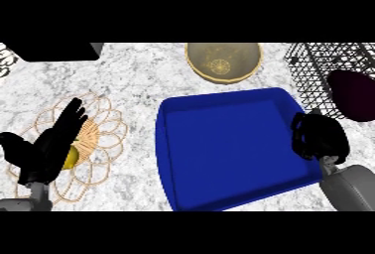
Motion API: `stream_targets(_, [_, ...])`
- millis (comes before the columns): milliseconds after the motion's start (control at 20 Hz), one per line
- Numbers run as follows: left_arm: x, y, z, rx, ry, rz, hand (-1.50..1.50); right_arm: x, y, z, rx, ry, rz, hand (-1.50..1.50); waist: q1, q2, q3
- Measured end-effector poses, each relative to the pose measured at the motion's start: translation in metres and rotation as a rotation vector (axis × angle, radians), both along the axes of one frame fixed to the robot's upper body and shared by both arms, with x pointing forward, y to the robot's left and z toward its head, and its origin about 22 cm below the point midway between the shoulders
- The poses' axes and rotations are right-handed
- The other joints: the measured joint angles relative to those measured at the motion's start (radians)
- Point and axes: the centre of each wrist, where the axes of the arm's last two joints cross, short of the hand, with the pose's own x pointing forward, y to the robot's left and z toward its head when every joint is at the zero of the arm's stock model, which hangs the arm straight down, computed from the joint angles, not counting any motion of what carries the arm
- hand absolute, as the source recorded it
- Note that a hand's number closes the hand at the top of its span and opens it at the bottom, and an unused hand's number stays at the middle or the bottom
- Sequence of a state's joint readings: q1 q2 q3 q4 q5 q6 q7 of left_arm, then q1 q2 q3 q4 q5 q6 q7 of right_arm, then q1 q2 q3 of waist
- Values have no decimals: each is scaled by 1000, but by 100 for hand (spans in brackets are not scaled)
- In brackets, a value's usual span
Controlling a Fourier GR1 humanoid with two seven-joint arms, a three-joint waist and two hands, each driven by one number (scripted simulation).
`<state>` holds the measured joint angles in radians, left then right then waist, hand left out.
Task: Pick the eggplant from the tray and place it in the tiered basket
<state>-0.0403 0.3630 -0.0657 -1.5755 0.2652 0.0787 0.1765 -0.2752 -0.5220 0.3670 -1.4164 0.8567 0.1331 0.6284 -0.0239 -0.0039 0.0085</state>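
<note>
1. Nearest, at 5 o'clock: right forearm (pixel 350 191), grey, entering from the lower edge.
2. Right hand (pixel 319 136) above it at 3 o'clock, fingers curled, nothing seen in them, over the right rim of the blue tray (pixel 227 149).
3. Eggplant (pixel 355 95) at 2 o'clock, dark purple, lying in the black wire tiered basket (pixel 311 62); up and right of the right hand, apart from it.
4. Left hand (pixel 51 146) at 9 o'clock, fingers straight, resting over a woven wire trivet (pixel 102 126); yellow item (pixel 72 158) partly hidden beneath.
5. Round tan bowl (pixel 223 60) at 12 o'clock on the marble counter (pixel 139 74).
</note>
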Motion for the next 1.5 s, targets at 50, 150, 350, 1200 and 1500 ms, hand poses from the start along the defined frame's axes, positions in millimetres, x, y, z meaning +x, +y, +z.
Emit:
stream_targets(50, [0, 0, 0, -1, -1, 2, 0, 3, -12, 9, -2, -31, 28, 150, -6, 0, 2])
stream_targets(150, [-1, 1, -1, -4, 3, 10, 0, 9, -33, 30, 15, -112, 84, 150, -16, -1, 6])
stream_targets(350, [-3, 4, -4, -9, 12, 29, 0, 13, -56, 59, 149, -236, 218, 150, -33, 3, 22])
stream_targets(1200, [-4, 4, -1, -6, -13, 6, 0, -8, -235, 174, 638, -491, 594, 150, 3, 24, 16])
stream_targets(1500, [6, -10, 4, 4, -23, -47, 0, -23, -285, 195, 681, -495, 535, 150, 55, 32, 18])
